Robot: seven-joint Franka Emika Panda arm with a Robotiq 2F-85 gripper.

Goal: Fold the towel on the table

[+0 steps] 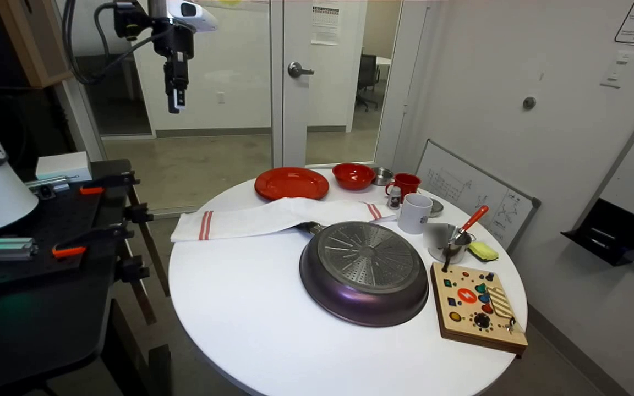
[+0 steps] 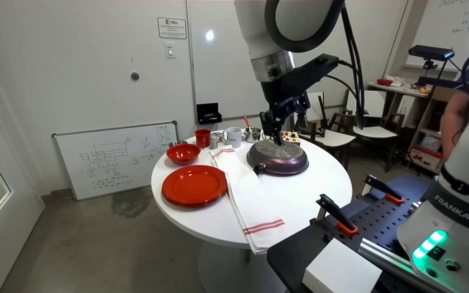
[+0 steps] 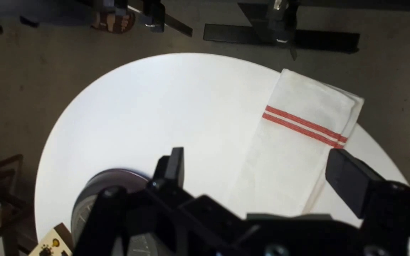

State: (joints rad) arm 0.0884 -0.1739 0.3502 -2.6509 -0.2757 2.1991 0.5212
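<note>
1. Hanging well above the table (image 3: 162,113) with the pincer (image 3: 258,167) spread wide, gripping nothing; presumably high for lining up first.
2. Below the pincer, see the towel (image 3: 287,153) on the table: laid as a long strip, with layers showing along one side, probably folded lengthwise and awaiting a crosswise fold.
3. Beyond the pincer's tips in the wrist view, note red stripes (image 3: 304,123) near an end poking just past the table's edge; perhaps handy for slipping a finger underneath.
4. Lower than the pincer, alongside the towel, find the pan (image 1: 366,269) upside down, probably to rest steady on its rim, with the handle (image 2: 259,167) pointing at the cloth; cannot tell if touching.
5. Also below the pincer, across the towel from the pan, find the red plate (image 2: 195,184) lying flat; presumably there to leave the strip room.
6. Lower than the pincer, on the arm's base (image 2: 462,236), read "FRANKA EMI", cut off at the view's edge.
7. Down past the pincer, read, apparently, "Mila" on the white mug (image 2: 233,137); again on the wall sign (image 2: 172,27) beyond, with handwriting on the whiteboard (image 2: 120,158) not legible.
</note>
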